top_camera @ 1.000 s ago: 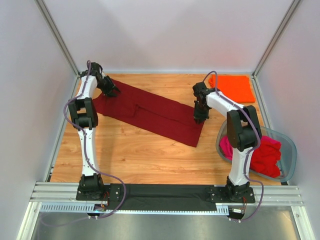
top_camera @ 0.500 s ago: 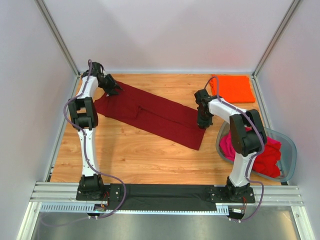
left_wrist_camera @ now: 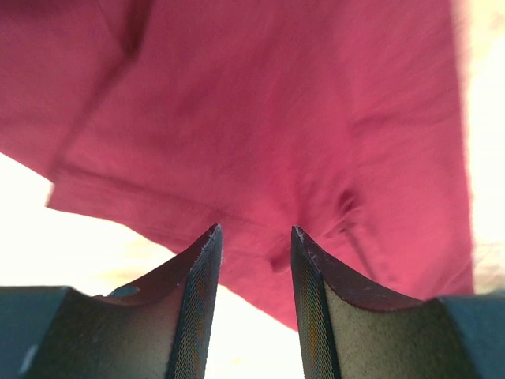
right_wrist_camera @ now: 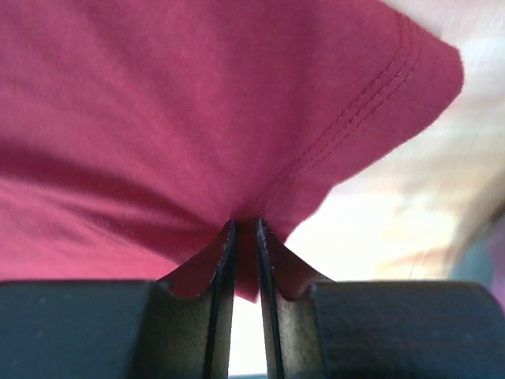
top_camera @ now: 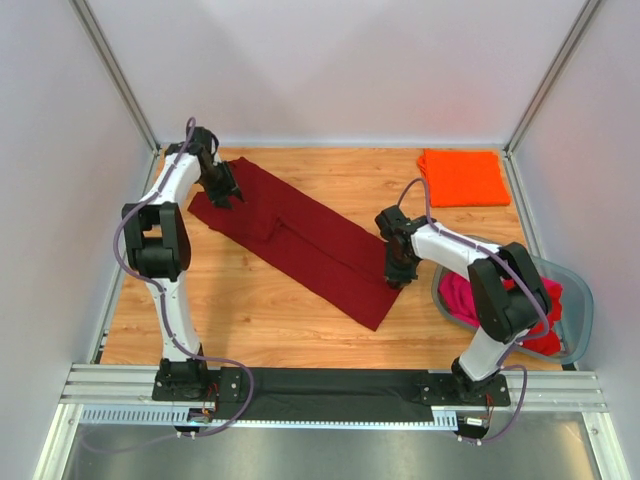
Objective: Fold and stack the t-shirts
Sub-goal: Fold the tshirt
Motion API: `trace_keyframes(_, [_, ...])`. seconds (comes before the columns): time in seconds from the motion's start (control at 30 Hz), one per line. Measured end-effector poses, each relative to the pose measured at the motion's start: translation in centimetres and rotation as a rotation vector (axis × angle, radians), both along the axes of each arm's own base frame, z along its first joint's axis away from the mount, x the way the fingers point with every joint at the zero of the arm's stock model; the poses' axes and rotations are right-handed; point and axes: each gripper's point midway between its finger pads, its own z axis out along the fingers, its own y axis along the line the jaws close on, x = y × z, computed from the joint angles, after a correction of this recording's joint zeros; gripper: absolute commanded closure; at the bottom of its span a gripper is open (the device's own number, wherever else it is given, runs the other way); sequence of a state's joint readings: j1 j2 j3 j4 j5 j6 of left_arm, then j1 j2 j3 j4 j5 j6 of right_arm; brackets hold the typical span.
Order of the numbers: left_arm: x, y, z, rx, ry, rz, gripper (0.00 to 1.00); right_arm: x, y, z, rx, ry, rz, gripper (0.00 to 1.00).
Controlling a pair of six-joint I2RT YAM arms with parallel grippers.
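A dark maroon t-shirt [top_camera: 300, 235], folded into a long strip, lies slanting across the wooden table from back left to near right. My left gripper [top_camera: 222, 190] hangs over its back left end, and in the left wrist view [left_wrist_camera: 254, 229] its jaws stand apart over the shirt's edge [left_wrist_camera: 276, 118] with nothing pinched. At the strip's near right end my right gripper [top_camera: 395, 275] is shut on the hemmed corner [right_wrist_camera: 245, 223] of the maroon shirt [right_wrist_camera: 197, 103]. A folded orange t-shirt [top_camera: 463, 177] lies flat at the back right corner.
A grey translucent tub [top_camera: 587, 305] stands at the right edge, beside my right arm. It holds a magenta-pink shirt [top_camera: 458, 297] and a red one [top_camera: 540, 335]. White walls with metal posts close in the table on three sides.
My right gripper has pulled the shirt's near end toward me and leftward, so the strip now lies more steeply slanted. The left gripper has shifted slightly toward me and up.
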State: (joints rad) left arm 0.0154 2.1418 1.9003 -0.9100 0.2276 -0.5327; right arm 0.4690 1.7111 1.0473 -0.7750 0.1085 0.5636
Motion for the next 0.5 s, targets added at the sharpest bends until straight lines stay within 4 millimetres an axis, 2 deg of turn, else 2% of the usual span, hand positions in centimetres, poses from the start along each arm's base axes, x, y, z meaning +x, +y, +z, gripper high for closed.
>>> trace_keyframes(0.1, [-2.0, -1.1, -2.7, -0.013, 0.084, -0.014, 0.52, -1.0, 0.0, 1.1, 0.003, 0.014, 0.003, 0.79])
trace_keyframes(0.2, [-2.6, -1.7, -4.9, -0.004, 0.145, -0.021, 0.53, -0.7, -0.1, 2.8, 0.009, 0.002, -0.002, 0.78])
trace_keyframes(0.37, [-1.1, -1.4, -7.6, 0.061, 0.211, -0.006, 0.53, 1.6, 1.0, 6.7, 0.056, -0.092, -0.005, 0.74])
trace_keyframes(0.5, [0.8, -0.5, -7.7, 0.11, 0.233, 0.024, 0.53, 2.3, 1.5, 8.9, 0.097, -0.153, -0.001, 0.7])
